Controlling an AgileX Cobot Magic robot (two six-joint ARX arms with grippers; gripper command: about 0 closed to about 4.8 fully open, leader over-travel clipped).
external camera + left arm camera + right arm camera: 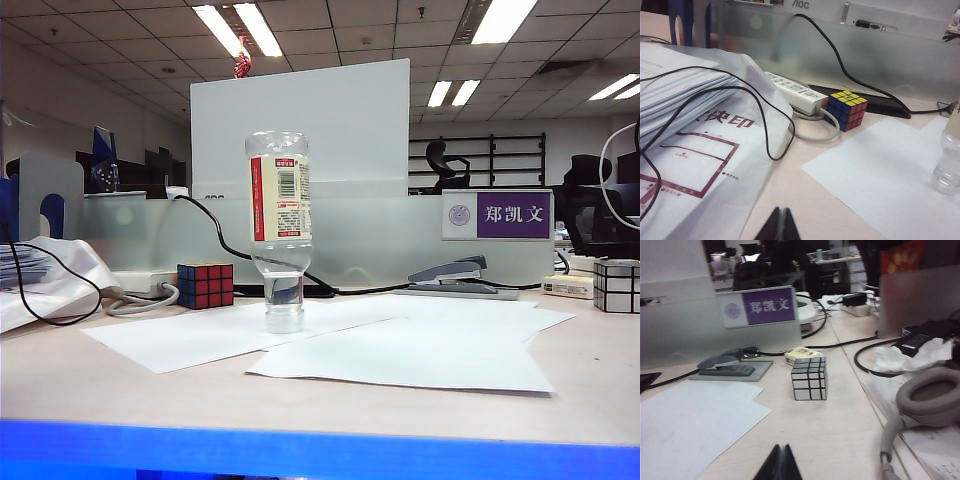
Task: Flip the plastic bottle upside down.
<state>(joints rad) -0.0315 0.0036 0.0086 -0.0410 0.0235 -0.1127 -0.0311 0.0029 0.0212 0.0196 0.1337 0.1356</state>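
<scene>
You face an open-plan office with a grid ceiling (380, 30) fitted with recessed fluorescent light panels (240, 28). A frosted partition (400, 235) runs along the rear edge of the pale worktop (590, 370). Beyond it stand a dark shelf rack (500, 160) and black office chairs (440, 165).

Rubik's cube (205, 285) beside power strip (795, 93); stapler (450, 272), silver mirror cube (809, 378), headphones (927, 400) on desk.

One plastic bottle (278, 225) is counted. Two cubes are seen: one coloured Rubik's cube (205, 285) and one silver mirror cube (809, 378). One stapler (450, 272), one power strip (795, 92) and two closed grippers, left gripper (779, 227) and right gripper (779, 465), are counted.
</scene>
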